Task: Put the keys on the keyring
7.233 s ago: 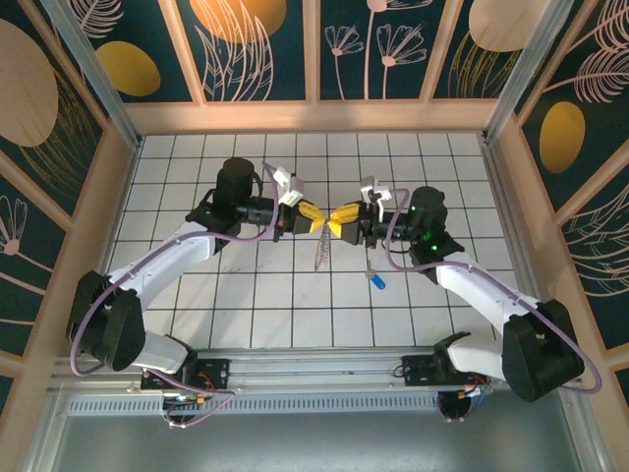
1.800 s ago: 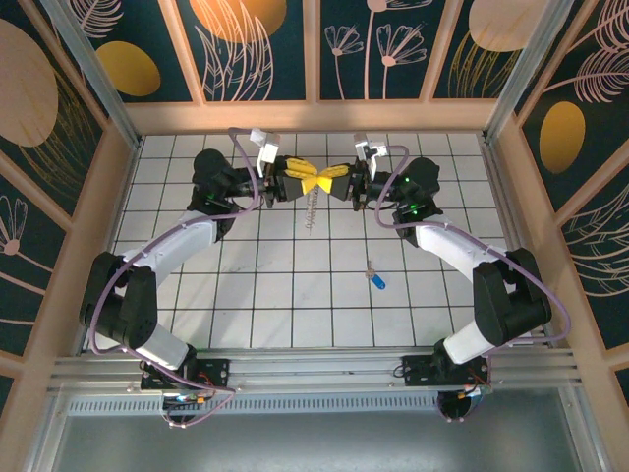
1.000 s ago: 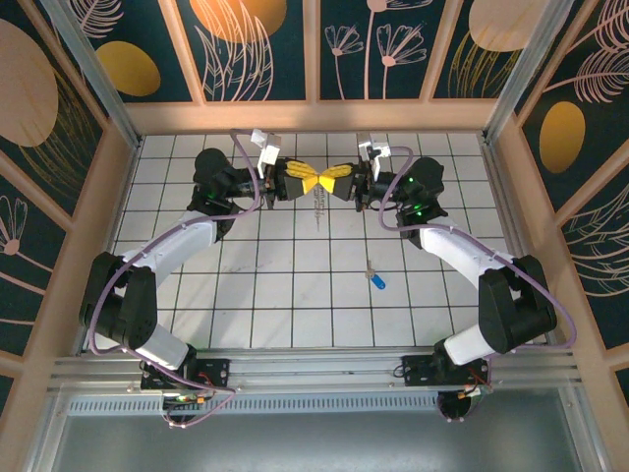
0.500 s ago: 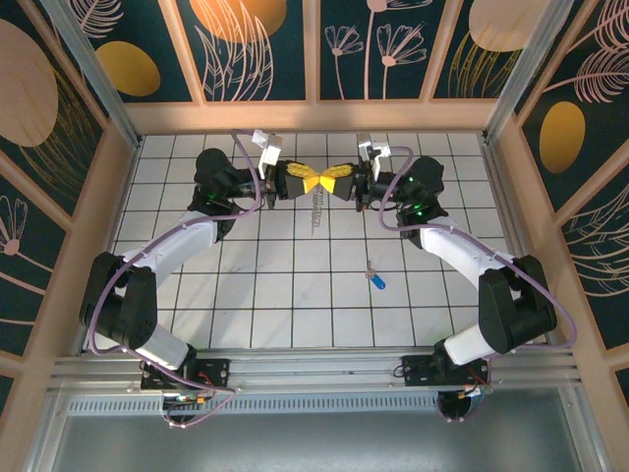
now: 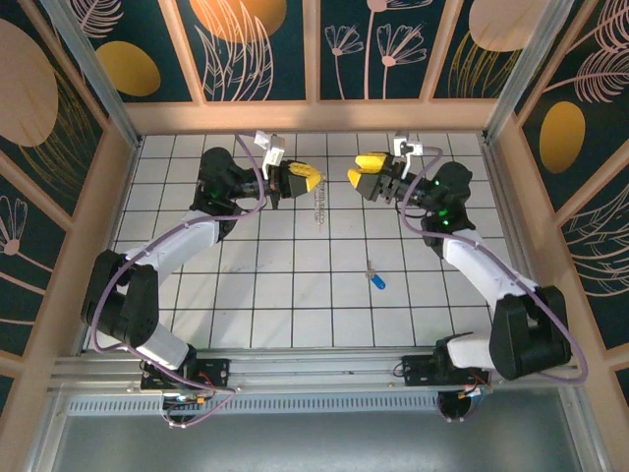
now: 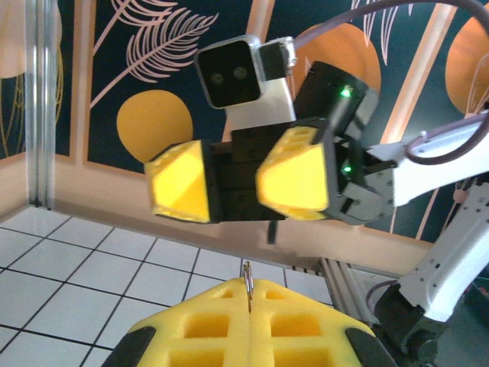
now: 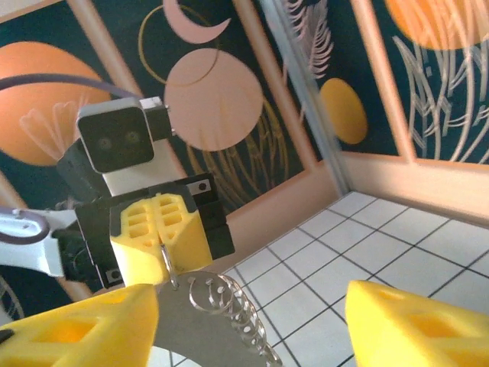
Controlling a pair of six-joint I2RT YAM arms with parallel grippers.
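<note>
Left gripper (image 5: 305, 180) clamps the flat, curved grey keyring (image 7: 223, 300), small metal rings along its edge, by its top; right gripper (image 5: 363, 174) hangs open, empty.

Keyring (image 7: 229, 310): flat matt grey body, shiny metal rings along its edge. Key (image 5: 376, 278): metal blade; head finish too small to judge. Left fingers (image 7: 145, 237): yellow matt plastic, recessed. Table (image 5: 295, 295): smooth white tiles, faint sheen.
</note>
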